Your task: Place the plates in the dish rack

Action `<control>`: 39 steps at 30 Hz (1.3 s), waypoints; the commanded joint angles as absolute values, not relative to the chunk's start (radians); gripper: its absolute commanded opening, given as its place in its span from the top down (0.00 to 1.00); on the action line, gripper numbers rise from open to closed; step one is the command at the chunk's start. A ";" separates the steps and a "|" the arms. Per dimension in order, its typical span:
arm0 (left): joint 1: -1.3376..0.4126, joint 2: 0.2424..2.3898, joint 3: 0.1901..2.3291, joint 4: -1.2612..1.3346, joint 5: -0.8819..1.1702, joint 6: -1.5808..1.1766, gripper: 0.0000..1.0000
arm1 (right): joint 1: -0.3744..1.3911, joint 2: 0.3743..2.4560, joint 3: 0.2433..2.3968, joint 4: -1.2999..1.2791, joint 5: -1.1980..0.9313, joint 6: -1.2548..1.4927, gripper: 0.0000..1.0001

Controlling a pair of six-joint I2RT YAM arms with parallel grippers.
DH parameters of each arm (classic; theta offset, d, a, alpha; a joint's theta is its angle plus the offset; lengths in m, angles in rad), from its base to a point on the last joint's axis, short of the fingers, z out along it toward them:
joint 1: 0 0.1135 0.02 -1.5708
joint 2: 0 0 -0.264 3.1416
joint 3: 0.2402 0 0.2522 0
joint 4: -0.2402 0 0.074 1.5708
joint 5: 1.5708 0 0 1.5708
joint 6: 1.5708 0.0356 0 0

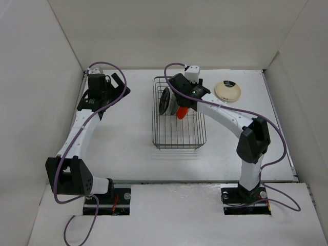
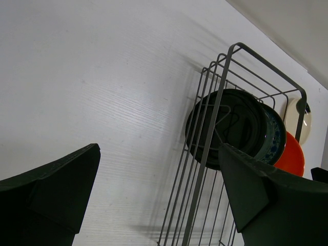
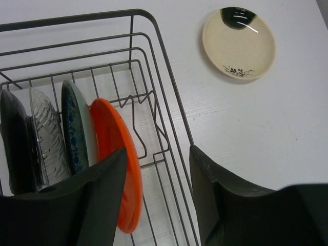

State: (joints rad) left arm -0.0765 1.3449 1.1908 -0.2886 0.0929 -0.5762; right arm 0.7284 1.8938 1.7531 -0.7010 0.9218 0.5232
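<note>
The dark wire dish rack (image 1: pixel 179 138) stands mid-table. Upright in its far end are a black plate (image 3: pixel 15 143), a clear grey plate (image 3: pixel 46 138), a teal plate (image 3: pixel 74 128) and a bright orange plate (image 3: pixel 115 138). My right gripper (image 3: pixel 158 154) hovers over the rack, open, with its left finger beside the orange plate and its right finger outside the rack's rim (image 3: pixel 154 31). A cream plate with a dark mark (image 3: pixel 239 42) lies flat on the table to the right of the rack. My left gripper (image 2: pixel 159 154) is open and holds nothing, left of the rack (image 2: pixel 205 169).
White walls close in the table on the left, back and right. The near half of the rack has bare divider prongs (image 3: pixel 138 118). Purple cables run along both arms. The arm bases sit at the near edge.
</note>
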 commanded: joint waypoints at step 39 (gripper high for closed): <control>-0.063 1.319 1.204 -0.265 0.127 -0.552 0.00 | -0.104 1.758 1.088 0.087 -0.103 0.745 0.24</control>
